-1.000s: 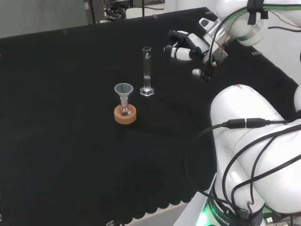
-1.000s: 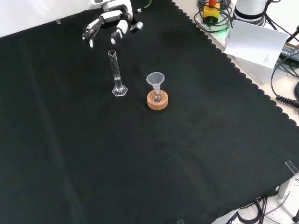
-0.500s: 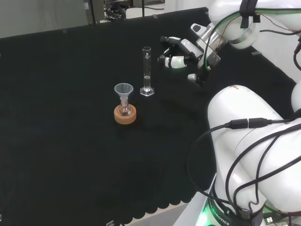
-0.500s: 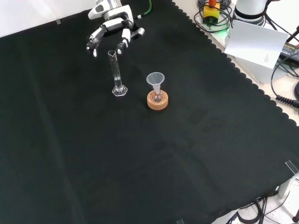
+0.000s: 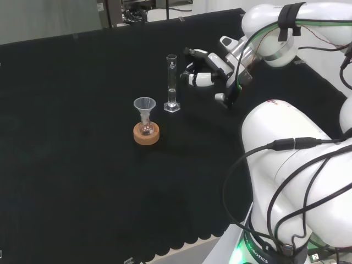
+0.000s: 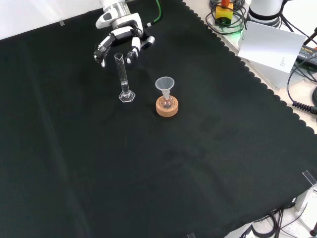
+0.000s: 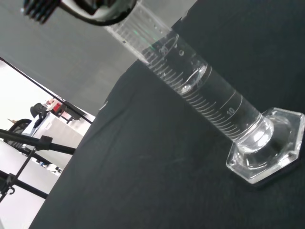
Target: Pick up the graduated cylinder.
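Standing upright on its hexagonal foot on the black cloth (image 6: 208, 163), the tall clear glass graduated cylinder (image 5: 171, 83) is seen with a little clear liquid low in its tube, just beside a small flask with a clear funnel (image 5: 144, 105) seated in a cork ring stand (image 5: 146, 133). The black and white robot hand (image 6: 121, 39) is held just behind the cylinder's upper part in the front view, fingers spread and only slightly curved, apparently so the tube can be enclosed. Nothing is gripped, and no contact can be made out.
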Robot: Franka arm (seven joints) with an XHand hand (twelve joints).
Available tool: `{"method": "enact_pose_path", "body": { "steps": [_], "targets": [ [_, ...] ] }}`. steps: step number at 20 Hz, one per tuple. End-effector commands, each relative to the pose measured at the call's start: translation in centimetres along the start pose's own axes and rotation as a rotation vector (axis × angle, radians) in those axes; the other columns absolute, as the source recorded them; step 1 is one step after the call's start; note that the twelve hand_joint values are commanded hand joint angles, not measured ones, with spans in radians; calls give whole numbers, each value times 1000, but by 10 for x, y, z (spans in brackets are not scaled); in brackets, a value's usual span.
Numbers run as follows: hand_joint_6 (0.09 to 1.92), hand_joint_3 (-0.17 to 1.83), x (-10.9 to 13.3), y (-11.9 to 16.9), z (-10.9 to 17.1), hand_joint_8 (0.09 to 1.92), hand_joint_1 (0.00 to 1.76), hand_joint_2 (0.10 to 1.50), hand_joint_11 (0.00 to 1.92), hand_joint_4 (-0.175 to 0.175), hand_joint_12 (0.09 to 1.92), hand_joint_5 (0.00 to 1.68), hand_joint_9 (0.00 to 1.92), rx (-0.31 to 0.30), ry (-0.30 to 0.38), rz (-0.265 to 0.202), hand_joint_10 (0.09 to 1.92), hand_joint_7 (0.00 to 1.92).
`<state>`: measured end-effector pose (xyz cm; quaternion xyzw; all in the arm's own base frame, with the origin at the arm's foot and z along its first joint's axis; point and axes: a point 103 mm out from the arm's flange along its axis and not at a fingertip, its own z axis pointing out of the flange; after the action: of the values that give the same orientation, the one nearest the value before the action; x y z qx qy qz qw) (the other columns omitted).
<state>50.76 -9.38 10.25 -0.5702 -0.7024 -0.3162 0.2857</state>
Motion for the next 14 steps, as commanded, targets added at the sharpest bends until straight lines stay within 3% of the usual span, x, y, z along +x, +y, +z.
{"method": "enact_pose_path", "body": {
  "steps": [1, 14],
  "targets": [
    [87, 540, -1, 5, 16, 653, 913, 684, 431, 9, 1308, 367, 643, 29, 34, -21, 565, 376],
    [87, 567, 8, 8, 34, 645, 958, 650, 411, 16, 1312, 345, 609, 48, 70, -94, 567, 331]
  ]
}}
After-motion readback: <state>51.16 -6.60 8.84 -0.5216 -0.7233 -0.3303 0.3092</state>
